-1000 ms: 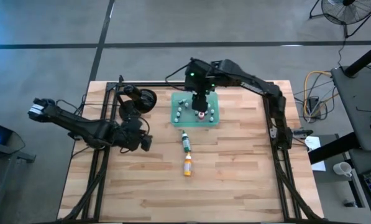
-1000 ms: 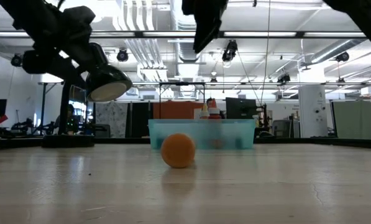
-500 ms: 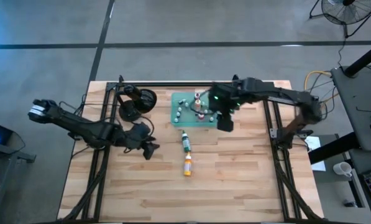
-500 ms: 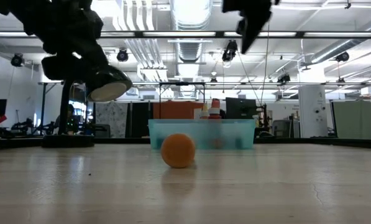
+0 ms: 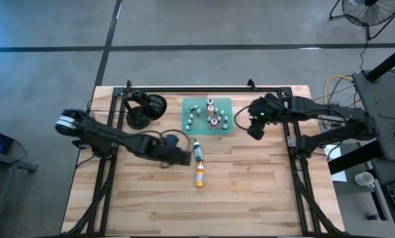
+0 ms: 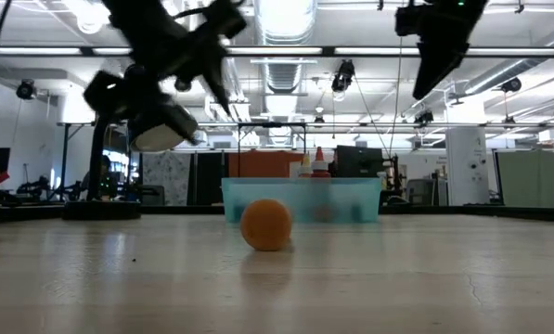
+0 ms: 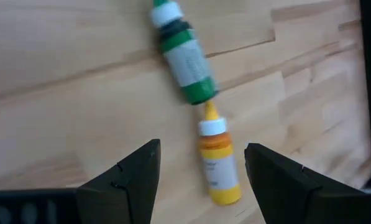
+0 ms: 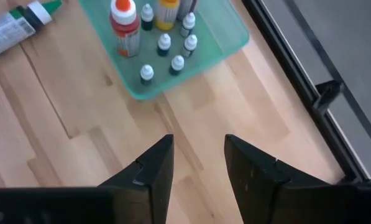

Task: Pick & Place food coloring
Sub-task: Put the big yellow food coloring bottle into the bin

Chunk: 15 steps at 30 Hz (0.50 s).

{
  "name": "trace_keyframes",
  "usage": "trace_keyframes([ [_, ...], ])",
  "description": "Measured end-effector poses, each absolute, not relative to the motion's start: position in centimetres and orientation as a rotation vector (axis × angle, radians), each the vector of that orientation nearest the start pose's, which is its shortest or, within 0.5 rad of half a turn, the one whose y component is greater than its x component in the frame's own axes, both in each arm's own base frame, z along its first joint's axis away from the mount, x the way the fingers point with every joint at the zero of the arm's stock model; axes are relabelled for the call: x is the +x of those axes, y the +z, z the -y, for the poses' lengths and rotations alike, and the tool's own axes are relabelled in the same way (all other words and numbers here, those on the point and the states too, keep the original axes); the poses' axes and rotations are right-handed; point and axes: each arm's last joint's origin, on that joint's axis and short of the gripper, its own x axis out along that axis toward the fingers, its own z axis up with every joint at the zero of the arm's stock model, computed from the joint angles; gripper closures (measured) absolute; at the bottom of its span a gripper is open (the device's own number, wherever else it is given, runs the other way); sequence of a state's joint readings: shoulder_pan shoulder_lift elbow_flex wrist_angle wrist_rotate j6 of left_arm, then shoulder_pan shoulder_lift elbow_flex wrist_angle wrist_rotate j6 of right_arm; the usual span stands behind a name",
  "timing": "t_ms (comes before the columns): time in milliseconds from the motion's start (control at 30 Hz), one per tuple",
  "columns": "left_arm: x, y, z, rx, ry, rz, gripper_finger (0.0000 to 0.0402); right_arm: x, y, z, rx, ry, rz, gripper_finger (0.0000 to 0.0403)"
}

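A green food coloring bottle (image 5: 197, 151) and an orange-yellow one (image 5: 200, 175) lie on their sides mid-table, end to end; both show in the left wrist view, green (image 7: 182, 53) and orange-yellow (image 7: 217, 167). A red bottle (image 8: 124, 25) and an orange-yellow bottle (image 8: 168, 9) stand upright in the flat green tray (image 5: 225, 104) among small white-capped pieces. My left gripper (image 5: 184, 157) is open and empty, above the table just left of the green bottle. My right gripper (image 5: 255, 129) is open and empty, right of the tray.
A black lamp-like stand (image 5: 144, 109) sits at the far left beside the tray. Black frame rails (image 5: 290, 142) run along the table's left, right and far sides. Bare wood lies toward the near edge (image 5: 204, 211).
My left gripper has swung toward the table's right, from in front of the lamp to beside the green bottle. My right gripper has left its place over the tray and gone toward the table's right edge. The bottles on the table have stayed put.
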State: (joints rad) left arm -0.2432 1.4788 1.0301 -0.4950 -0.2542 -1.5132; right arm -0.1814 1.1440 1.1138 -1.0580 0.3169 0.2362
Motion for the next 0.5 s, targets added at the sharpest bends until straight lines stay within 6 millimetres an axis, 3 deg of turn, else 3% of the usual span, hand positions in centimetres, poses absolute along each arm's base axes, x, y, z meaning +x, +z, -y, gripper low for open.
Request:
trace_keyframes([
  [267,36.4,25.5,8.0,-1.082,0.829,-0.887,0.0196,16.1,30.7,3.9,0.097,-0.549,-0.982,0.0278],
  [500,40.7,24.2,7.5,-1.058,0.831,-0.999,0.0196,15.1,30.0,3.7,0.155,-0.575,-0.923,0.0273],
])
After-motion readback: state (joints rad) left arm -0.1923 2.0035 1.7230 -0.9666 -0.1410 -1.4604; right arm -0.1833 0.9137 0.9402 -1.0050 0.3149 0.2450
